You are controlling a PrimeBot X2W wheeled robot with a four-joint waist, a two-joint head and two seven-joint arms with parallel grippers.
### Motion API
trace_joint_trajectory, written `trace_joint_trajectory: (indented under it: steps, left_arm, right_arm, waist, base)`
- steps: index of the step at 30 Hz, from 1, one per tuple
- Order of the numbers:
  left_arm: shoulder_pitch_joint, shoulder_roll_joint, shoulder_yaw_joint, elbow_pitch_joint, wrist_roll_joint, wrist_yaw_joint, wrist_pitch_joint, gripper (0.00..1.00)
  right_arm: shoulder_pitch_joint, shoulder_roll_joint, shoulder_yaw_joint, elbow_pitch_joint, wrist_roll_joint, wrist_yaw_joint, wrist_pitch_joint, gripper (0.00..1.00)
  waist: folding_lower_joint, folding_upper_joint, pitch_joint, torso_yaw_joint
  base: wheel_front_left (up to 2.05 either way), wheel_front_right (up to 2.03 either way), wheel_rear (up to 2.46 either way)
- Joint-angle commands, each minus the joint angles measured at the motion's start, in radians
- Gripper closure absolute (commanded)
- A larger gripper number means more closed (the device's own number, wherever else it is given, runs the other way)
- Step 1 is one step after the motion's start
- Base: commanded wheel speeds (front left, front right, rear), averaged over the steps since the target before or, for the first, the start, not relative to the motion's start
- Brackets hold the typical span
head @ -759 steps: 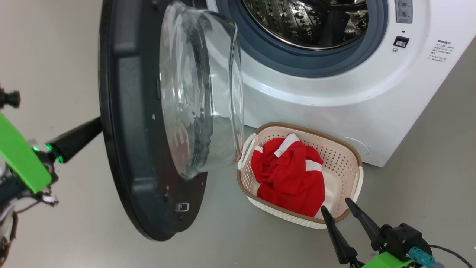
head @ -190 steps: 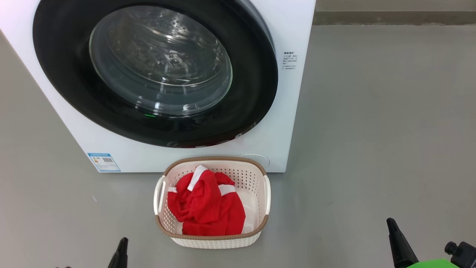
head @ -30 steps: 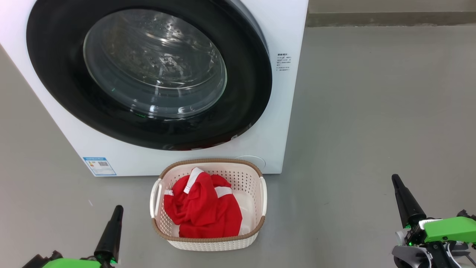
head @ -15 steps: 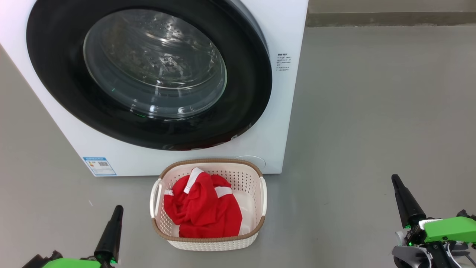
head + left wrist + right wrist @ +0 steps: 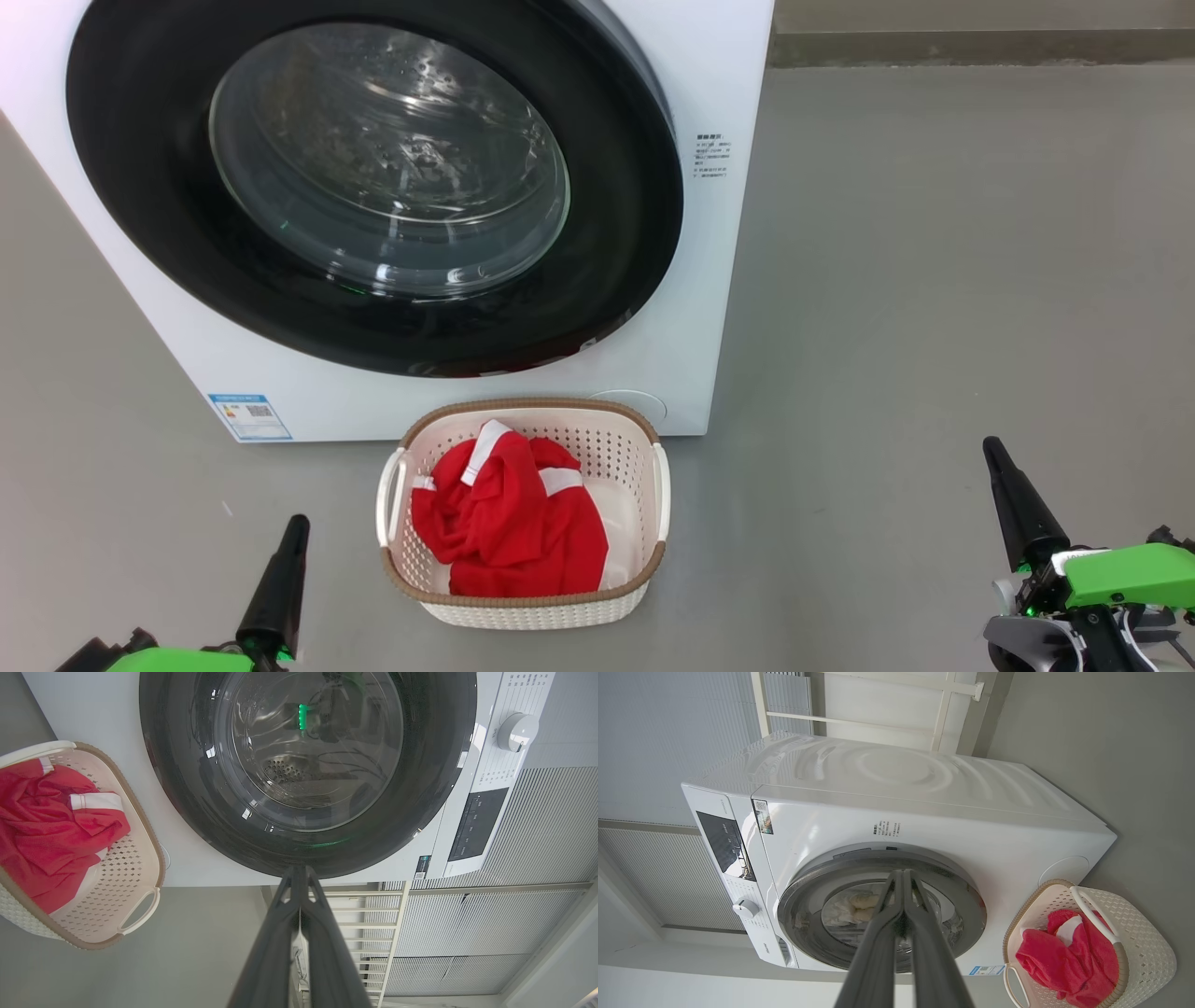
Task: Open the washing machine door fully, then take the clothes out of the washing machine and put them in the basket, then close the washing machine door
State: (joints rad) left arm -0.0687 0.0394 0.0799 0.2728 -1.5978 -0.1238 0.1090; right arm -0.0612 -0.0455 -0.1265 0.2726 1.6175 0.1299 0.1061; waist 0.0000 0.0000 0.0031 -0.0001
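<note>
So the right pincer (image 5: 903,873) has both fingers pressed flat together, holding nothing, tips overlapping the washing machine door (image 5: 798,933). The door sits shut on the white washing machine (image 5: 924,788) (the whole picture's tipped sideways). The basket (image 5: 1139,924) stands on the grey floor (image 5: 1134,742) just beside its front, red clothes (image 5: 1069,956) piled inside.

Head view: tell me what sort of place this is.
Probably a laundry area: a white front-loading washing machine stands on a bare grey floor, with a basket holding red clothes in front of it.
</note>
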Motion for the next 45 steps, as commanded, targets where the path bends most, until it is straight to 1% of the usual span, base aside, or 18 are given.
trace_joint_trajectory:
  steps: [1,45]
  left_arm:
    - [-0.039,0.011,0.035,-0.028,-0.010,-0.007,0.005,1.00]
    - [-0.039,0.011,0.034,-0.028,-0.011,-0.007,0.005,1.00]
  right_arm:
    - [-0.046,-0.008,0.016,-0.028,-0.006,0.001,0.005,1.00]
    - [-0.047,-0.006,0.014,-0.028,-0.008,0.001,0.006,1.00]
  waist:
    - [0.0000,0.0000,0.000,0.000]
    - [0.0000,0.0000,0.000,0.000]
  base:
    - [0.00,0.00,0.00]
    - [0.00,0.00,0.00]
